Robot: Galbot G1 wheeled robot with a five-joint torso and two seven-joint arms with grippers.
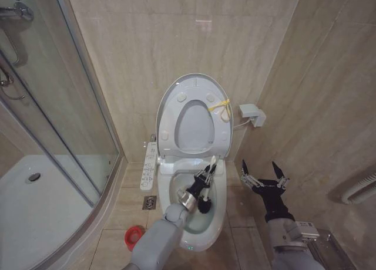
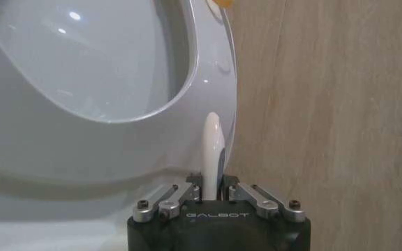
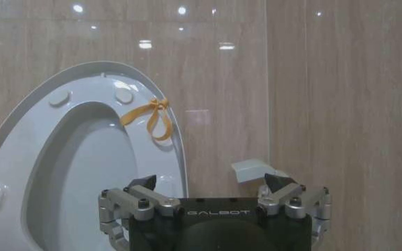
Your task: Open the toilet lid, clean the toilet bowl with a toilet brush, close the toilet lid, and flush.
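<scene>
The toilet lid (image 1: 194, 126) stands upright against the back wall with the ring seat (image 1: 169, 126) raised in front of it; a yellow tie (image 1: 220, 105) hangs at its edge. The toilet bowl (image 1: 176, 191) lies uncovered below. My left gripper (image 1: 208, 175) reaches over the bowl, shut on the toilet brush's thin white handle (image 2: 212, 149); the dark bristle head (image 1: 205, 206) is down inside the bowl. To the right of the toilet, my right gripper (image 1: 263, 176) hovers open and holds nothing. The right wrist view shows the lid (image 3: 82, 172) and tie (image 3: 152, 117) beyond the right gripper (image 3: 211, 184).
A red cup holder (image 1: 134, 238) sits on the floor left of the bowl, near a floor drain (image 1: 148, 202). The white button panel (image 1: 149, 166) runs along the bowl's left side. A glass shower enclosure (image 1: 59, 135) fills the left; a white wall box (image 1: 251, 114) is at the right.
</scene>
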